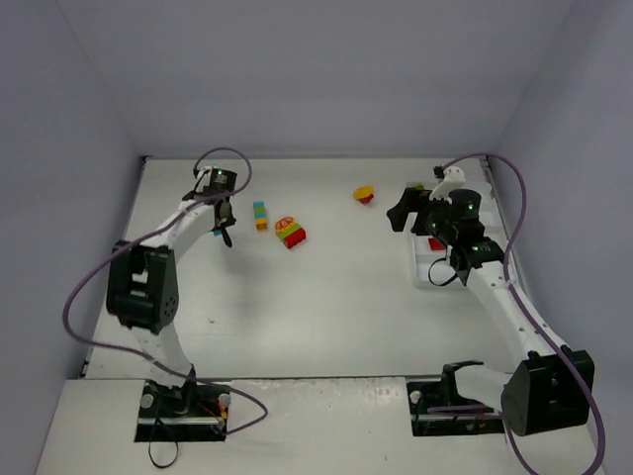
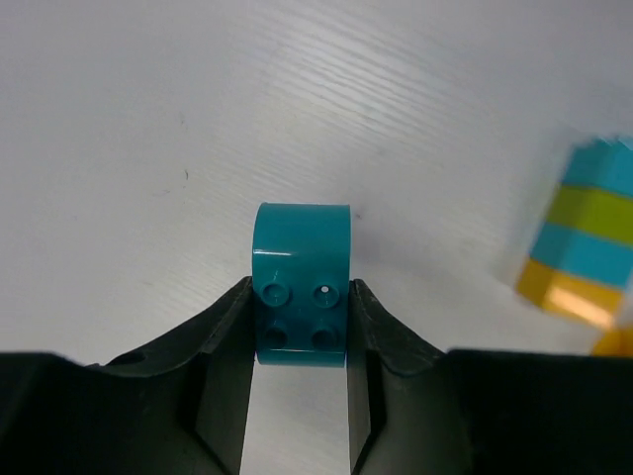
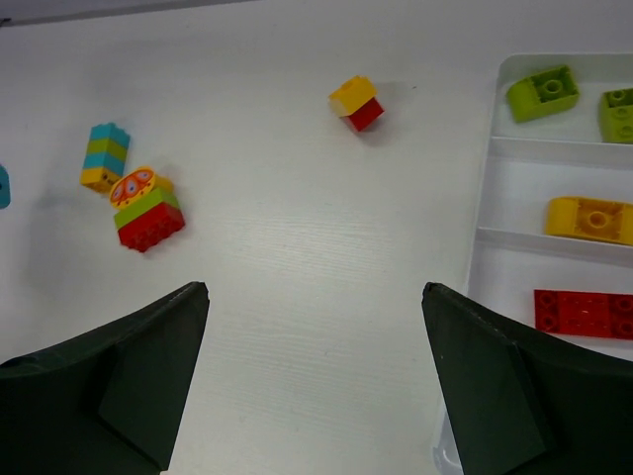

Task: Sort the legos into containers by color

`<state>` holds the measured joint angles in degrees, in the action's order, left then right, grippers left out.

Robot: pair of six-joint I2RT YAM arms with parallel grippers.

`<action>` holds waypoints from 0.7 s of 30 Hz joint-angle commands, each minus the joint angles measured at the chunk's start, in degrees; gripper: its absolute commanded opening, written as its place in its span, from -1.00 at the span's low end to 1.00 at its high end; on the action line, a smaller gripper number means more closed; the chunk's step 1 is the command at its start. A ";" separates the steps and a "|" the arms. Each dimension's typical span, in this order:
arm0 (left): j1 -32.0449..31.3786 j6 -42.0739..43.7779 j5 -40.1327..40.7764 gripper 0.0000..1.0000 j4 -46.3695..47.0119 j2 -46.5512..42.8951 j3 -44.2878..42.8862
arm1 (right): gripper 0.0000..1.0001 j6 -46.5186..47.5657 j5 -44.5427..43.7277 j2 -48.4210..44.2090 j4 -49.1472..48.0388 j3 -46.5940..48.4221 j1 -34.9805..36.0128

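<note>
Gripping a cyan brick [image 2: 302, 297] in the left gripper [image 2: 299, 332], jaws pressed tight on its two flat side walls, studs toward the wrist camera. Over the table [image 2: 148, 148] at far left, well apart from the white tray [image 3: 495, 148]; lifted or resting, unclear. Probably light, rigid and glossy (apt to twist or slip if pinched on the rounded end). Best squeezed across the flat faces, near the middle.

Hovering beside the tray with the right gripper [image 3: 315, 297], jaws wide apart, holding nothing.

Sorted in separate compartments: green bricks [image 3: 542, 92], a yellow brick [image 3: 591, 218], a red brick [image 3: 584, 312]. Loose on the table: a cyan-green-yellow stack [image 3: 104, 156], a red-green stack [image 3: 146, 210], a yellow-red pair [image 3: 356, 102].
</note>
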<state>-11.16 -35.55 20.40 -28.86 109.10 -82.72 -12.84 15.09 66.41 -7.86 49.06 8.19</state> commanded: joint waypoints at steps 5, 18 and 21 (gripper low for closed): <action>-10.01 24.64 -11.33 -1.00 27.62 -30.31 15.99 | 0.71 -3.32 13.99 0.82 -2.60 7.10 5.77; -23.28 49.77 -41.23 -1.00 32.47 -48.98 25.41 | 0.78 -10.27 22.52 4.16 -2.95 16.15 19.49; -26.09 52.50 -42.46 -1.00 31.77 -50.30 25.33 | 0.79 -10.89 22.96 5.13 -3.39 17.03 21.86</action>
<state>-35.18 10.59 -17.52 0.54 60.95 -55.72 -21.98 35.51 70.78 -7.09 63.13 28.21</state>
